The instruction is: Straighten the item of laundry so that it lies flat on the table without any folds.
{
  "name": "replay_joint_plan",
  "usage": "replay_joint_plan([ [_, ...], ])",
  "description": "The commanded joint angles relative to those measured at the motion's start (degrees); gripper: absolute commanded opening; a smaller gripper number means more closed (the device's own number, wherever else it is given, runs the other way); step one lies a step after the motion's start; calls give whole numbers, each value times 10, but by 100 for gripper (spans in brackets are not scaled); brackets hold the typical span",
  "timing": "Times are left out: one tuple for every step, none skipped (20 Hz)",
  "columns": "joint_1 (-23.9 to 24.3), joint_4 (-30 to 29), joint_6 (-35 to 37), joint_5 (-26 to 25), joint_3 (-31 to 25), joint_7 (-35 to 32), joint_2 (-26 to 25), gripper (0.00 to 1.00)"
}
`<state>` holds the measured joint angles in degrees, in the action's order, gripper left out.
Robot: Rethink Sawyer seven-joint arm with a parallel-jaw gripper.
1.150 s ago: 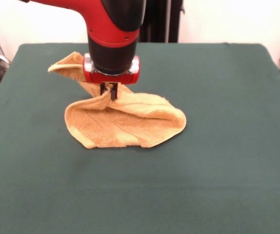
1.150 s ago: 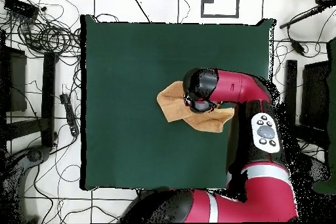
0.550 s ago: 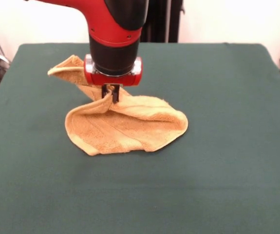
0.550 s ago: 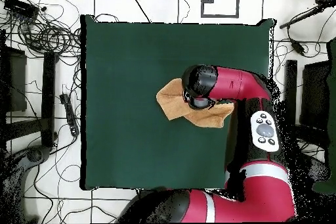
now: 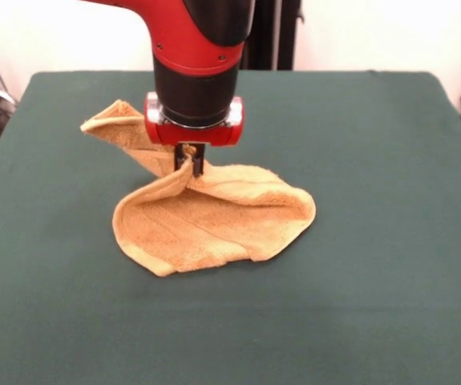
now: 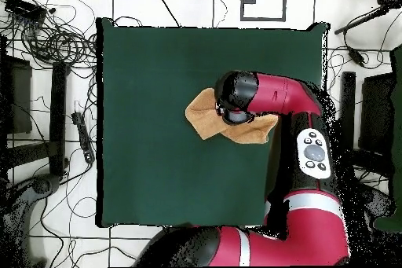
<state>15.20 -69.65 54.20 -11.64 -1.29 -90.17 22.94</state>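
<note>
The table, covered in dark green cloth, filled most of the front view, and no writing or label could be read on it or on anything upon it. Bare cloth lay open on every side of the work: wide room toward the near edge and toward the right in the front view, less toward the far edge. In the overhead view the table was ringed by floor with tangled cables.

The red and black arm came down over the left-centre of the table; overhead, its links covered part of the cloth.

The towel, golden-orange, lay crumpled left of centre, well clear of all edges. One part was raised in a ridge; one corner trailed toward the far left.

The gripper was closed, its dark fingers pinching the top of the towel's raised fold.
</note>
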Motion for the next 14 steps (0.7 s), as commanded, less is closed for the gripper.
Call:
replay_joint_plan([
  [-30, 21, 5, 37, -43, -101, -18, 0],
  [-31, 25, 9, 39, -42, -102, -19, 0],
  [-31, 29, 13, 41, -41, -102, -20, 0],
  [-32, 32, 15, 43, -41, -103, -22, 0],
  [-33, 35, 18, 44, -41, -103, -23, 0],
  [-34, 39, 20, 46, -41, -103, -24, 0],
  [-35, 42, 22, 47, -40, -104, -25, 0],
  [-36, 45, 24, 48, -39, -105, -27, 0],
  [-37, 49, 27, 49, -39, -106, -28, 0],
  [-39, 52, 30, 49, -38, -106, -29, 0],
  [-40, 61, 36, 50, -37, -107, -33, 0],
  [-42, 67, 41, 50, -36, -107, -35, 0],
  [-43, 73, 46, 51, -35, -108, -37, 0],
  [-45, 78, 50, 52, -34, -109, -39, 0],
])
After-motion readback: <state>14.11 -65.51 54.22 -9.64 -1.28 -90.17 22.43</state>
